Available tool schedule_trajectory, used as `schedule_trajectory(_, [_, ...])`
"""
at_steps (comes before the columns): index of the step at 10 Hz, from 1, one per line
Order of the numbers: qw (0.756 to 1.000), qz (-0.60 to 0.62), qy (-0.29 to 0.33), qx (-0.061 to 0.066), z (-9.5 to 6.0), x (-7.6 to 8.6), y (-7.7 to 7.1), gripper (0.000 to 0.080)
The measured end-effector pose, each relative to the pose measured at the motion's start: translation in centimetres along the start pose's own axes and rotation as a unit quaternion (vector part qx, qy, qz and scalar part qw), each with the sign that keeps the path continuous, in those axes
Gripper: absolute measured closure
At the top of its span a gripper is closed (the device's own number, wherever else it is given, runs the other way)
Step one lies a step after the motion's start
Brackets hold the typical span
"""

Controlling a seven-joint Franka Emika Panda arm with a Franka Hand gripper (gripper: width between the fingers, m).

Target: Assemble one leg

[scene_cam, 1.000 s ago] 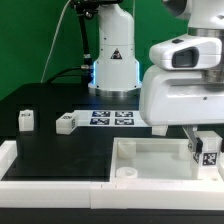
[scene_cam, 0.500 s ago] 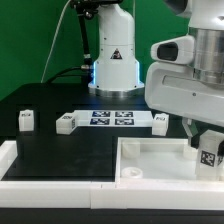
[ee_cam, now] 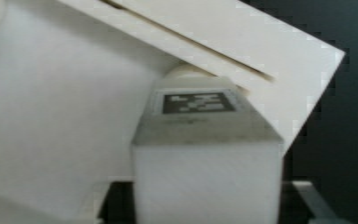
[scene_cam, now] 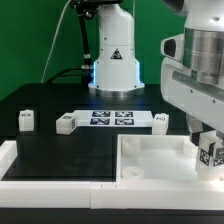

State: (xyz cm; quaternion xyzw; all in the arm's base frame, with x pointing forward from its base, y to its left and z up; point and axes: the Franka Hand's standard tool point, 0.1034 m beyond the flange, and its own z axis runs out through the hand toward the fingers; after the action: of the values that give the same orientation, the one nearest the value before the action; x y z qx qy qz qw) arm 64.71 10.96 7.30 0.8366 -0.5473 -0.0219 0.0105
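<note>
My gripper (scene_cam: pixel 207 140) is shut on a leg (scene_cam: pixel 209 152), a small white block with a black-and-white tag. It holds the leg upright over the near right corner of the large white tray (scene_cam: pixel 150 150), at the exterior view's right. In the wrist view the leg (ee_cam: pixel 202 150) fills the space between the dark fingers (ee_cam: pixel 309 205), tag facing the camera, with the tray (ee_cam: pixel 69 110) behind it. Whether the leg touches the tray I cannot tell. Three more legs stand on the black table: one (scene_cam: pixel 26 120), another (scene_cam: pixel 66 123) and a third (scene_cam: pixel 160 120).
The marker board (scene_cam: pixel 112 118) lies at the middle back of the table, between two loose legs. The robot's base (scene_cam: pixel 113 60) stands behind it. A low white rim (scene_cam: pixel 50 168) runs along the front left. A round socket (scene_cam: pixel 128 172) shows at the tray's near corner.
The hand has turned in place with the leg in the gripper, uncovering the third loose leg beside the marker board. The loose legs have not moved.
</note>
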Motion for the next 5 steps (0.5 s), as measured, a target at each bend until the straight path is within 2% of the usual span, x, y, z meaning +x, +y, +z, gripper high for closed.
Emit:
schedule_trajectory(2, [1.000, -0.014, 0.000, 0.000, 0.09, -0.01, 0.01, 0.0227])
schedule_trajectory(3, [1.000, -0.018, 0.000, 0.002, 0.09, -0.12, -0.08, 0.0227])
schedule_trajectory(4, [0.999, -0.039, 0.004, 0.012, 0.10, -0.27, -0.42, 0.0166])
schedule_trajectory(5, [0.992, -0.128, 0.007, 0.017, 0.10, 0.01, -0.53, 0.0154])
